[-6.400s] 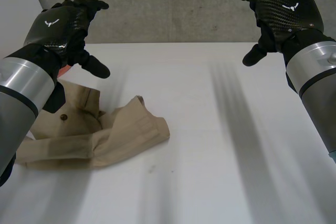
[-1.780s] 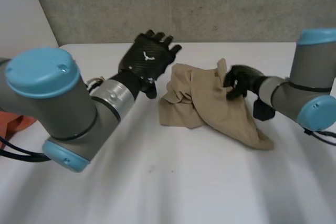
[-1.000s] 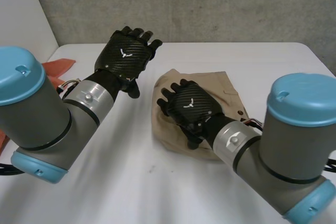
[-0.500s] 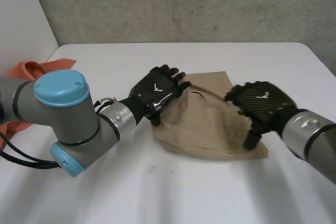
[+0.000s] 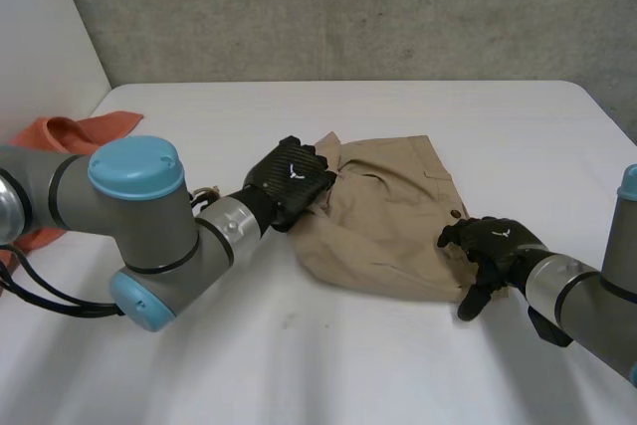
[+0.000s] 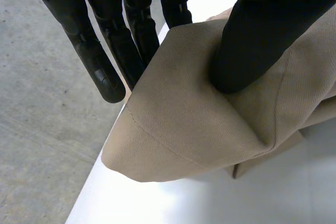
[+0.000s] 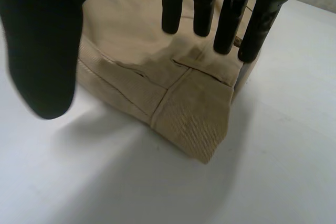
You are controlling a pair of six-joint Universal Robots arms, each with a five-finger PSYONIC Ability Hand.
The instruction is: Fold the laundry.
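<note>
Nearest the robot, the right robot hand sits at the 5 o'clock corner of the beige garment. In its wrist view the fingers are straight and spread over a stitched hem corner. The thumb is held well off to the side above the bare desk, so the robot hand is wide and grips nothing. Half a second ago it was farther up the garment's 3 o'clock edge, so it has slid down toward the near corner.

The garment lies mostly flat in the middle of the desk, with a pocket flap toward 2 o'clock and a small button toward 4 o'clock. A few seconds back it was a crumpled heap at the desk's 8 o'clock side. It has since been carried to the middle and spread out, which I judge leaves it ready for a first fold.

At the garment's 10 o'clock edge the left robot hand has closed. A moment ago its fingers lay stretched over the cloth. Now its wrist view shows the thumb pinching a flap against the fingers behind it, with the flap raised off the desk. That looks like the start of a fold toward 3 o'clock, with the right robot hand placed to steady the opposite side.

Beyond, at the desk's 9 o'clock edge, lies an orange cloth.
</note>
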